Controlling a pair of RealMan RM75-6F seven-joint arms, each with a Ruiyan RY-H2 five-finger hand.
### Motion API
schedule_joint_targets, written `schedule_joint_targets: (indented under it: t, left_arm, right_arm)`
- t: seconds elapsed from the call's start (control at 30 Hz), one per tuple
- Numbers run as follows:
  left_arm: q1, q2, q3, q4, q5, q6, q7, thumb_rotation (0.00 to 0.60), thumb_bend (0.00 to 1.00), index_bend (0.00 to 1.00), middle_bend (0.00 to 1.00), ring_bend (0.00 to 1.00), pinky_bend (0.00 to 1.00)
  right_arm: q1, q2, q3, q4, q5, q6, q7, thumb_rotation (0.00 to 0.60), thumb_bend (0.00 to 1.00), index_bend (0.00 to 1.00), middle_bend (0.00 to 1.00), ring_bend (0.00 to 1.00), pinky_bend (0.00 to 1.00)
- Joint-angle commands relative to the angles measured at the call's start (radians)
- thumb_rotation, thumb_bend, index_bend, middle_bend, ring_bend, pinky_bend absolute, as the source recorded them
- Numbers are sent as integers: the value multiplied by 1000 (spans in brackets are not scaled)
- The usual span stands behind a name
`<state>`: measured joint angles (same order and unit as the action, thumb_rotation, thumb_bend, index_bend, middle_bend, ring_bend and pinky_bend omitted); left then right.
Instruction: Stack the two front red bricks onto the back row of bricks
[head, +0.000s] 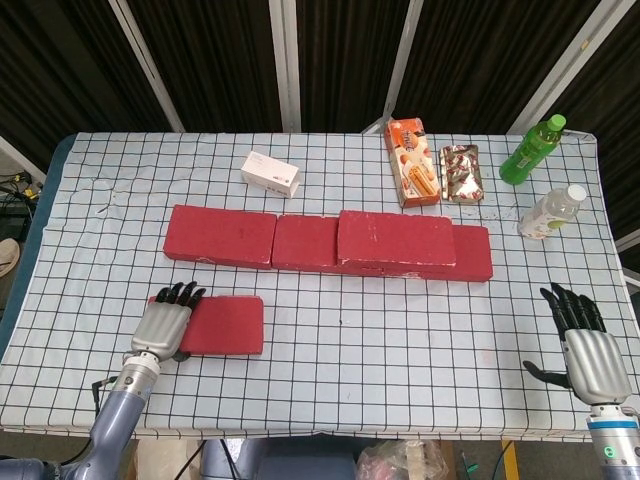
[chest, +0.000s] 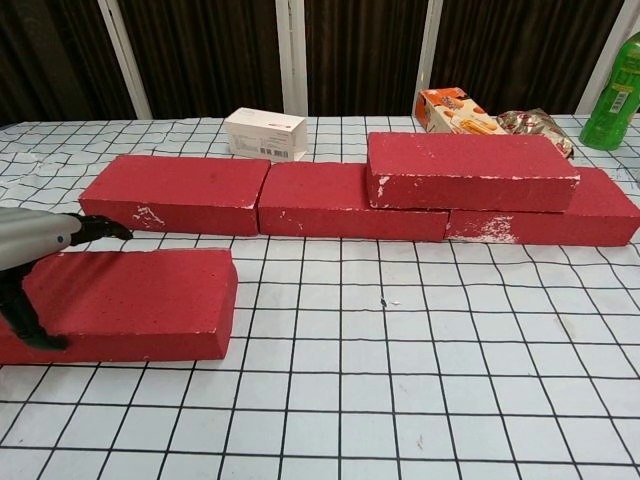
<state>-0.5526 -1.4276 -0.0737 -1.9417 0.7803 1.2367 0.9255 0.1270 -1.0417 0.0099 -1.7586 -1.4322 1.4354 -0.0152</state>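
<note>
The left hand (head: 163, 325) grips the left end of the near red brick (head: 220, 325), fingers over its top. Beyond lies the back row of bricks (head: 225, 237), one stacked brick (head: 396, 239) on its right part. A white box (head: 270, 174), snack box (head: 412, 161) and bottles (head: 532, 149) stand far. The right hand (head: 584, 345) hovers near right, fingers spread wide.

Robot lab or test setup: table under white black-gridded cloth (head: 400, 330), black pleated curtains with white metal frame poles (head: 286, 60) behind, staged props like white cardboard box (head: 270, 173).
</note>
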Motion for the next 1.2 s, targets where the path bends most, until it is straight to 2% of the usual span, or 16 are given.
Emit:
schedule_joint_targets:
  t: [0.03, 0.3, 0.8, 1.03, 1.2]
  left_arm:
    - [-7, -4, 3, 1, -9, 6, 6, 600, 0, 0, 54, 22, 121]
    - [-32, -9, 2, 8, -51, 13, 18, 600, 0, 38, 110, 49, 135]
    - [-75, 19, -7, -15, -74, 20, 11, 600, 0, 193, 223, 74, 155]
    - [-136, 92, -64, -116, -140, 34, 67, 600, 0, 249, 222, 74, 155]
    - [-205, 157, -131, -205, -281, 44, 131, 600, 0, 238, 192, 73, 154]
  right_arm:
    - [-2, 0, 2, 1, 1, -2, -1, 600, 154, 48, 0, 0, 0]
    - [-2, 1, 9, -1, 8, -19, -5, 600, 153, 48, 0, 0, 0]
    - [-9, 0, 20, -6, 13, -27, -15, 600, 153, 48, 0, 0, 0]
    - [-7, -3, 25, -9, 21, -39, -23, 600, 154, 48, 0, 0, 0]
    - [-7, -6, 31, -9, 34, -45, -31, 600, 153, 48, 0, 0, 0]
